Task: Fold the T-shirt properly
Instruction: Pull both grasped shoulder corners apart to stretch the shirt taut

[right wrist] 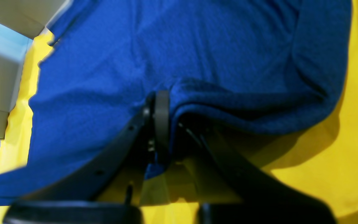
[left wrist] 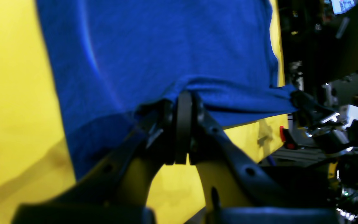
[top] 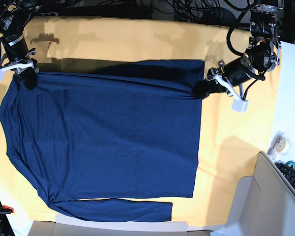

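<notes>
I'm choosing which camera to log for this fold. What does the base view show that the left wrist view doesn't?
Only the base view shows the whole T-shirt spread out, one long sleeve lying along its near edge, and both arms at the far edge.

Only the left wrist view shows, close up, the left tool clamped shut on a bunched fold of fabric.

Both show the blue shirt on the yellow cloth, with the right tool pinching the same edge.

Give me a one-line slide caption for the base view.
Both arms pinch the far edge of the navy T-shirt spread on the yellow cloth: right gripper near the shoulder, left gripper at the far sleeve's cuff.
</notes>
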Controlling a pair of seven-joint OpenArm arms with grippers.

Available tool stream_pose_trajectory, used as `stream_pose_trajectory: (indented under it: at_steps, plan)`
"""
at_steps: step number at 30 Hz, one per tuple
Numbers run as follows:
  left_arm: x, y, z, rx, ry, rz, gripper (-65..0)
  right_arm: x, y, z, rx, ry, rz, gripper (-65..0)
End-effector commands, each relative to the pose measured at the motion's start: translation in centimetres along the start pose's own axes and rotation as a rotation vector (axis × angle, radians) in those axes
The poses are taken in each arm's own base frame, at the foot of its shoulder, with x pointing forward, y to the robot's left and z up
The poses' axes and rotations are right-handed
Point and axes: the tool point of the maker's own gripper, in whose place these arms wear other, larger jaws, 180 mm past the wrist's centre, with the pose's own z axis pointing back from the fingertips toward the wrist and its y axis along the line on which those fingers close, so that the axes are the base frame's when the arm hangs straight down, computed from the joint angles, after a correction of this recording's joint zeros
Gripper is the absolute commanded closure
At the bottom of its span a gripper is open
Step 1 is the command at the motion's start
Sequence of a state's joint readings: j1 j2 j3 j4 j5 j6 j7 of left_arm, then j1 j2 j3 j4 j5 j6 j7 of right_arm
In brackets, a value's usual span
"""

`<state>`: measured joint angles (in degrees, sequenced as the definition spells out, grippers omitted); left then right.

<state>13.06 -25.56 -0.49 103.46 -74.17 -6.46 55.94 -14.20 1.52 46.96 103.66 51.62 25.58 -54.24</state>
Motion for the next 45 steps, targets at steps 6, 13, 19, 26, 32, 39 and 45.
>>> stream_pose_trajectory:
  at_steps: [6, 13, 19, 26, 32, 39, 45]
  plan:
    - [0.0, 1.2, 0.2, 0.051, 0.013, -0.032, -4.5, 0.8, -0.2, 0.2, -0.020, -0.019, 0.051, 0.0]
    - [-0.9, 2.0, 0.3, 0.096, 0.063, -0.061, -17.8, -0.3, -0.6, -0.1, -0.048, 0.062, 0.043, -20.8]
    - [-0.8, 2.0, 0.2, 0.094, 0.064, -0.061, -17.8, -0.1, -0.5, -0.2, -0.044, 0.060, 0.042, -30.3]
    - [-1.0, 2.0, 0.3, 0.095, 0.071, -0.059, -17.8, -0.3, -0.9, 0.2, -0.057, 0.065, 0.042, -30.4]
    - [-1.0, 2.0, 0.3, 0.096, 0.073, -0.062, -17.8, -2.0, -2.7, 1.1, -0.152, 0.096, -0.085, -30.7]
    - [-1.0, 2.1, 0.3, 0.097, 0.073, -0.063, -17.8, -1.5, -5.7, 3.2, -0.272, 0.039, -0.198, -30.7]
    - [-1.0, 2.1, 0.3, 0.097, 0.073, -0.063, -17.8, -0.5, -7.0, 4.1, -0.313, -0.040, -0.267, -30.7]
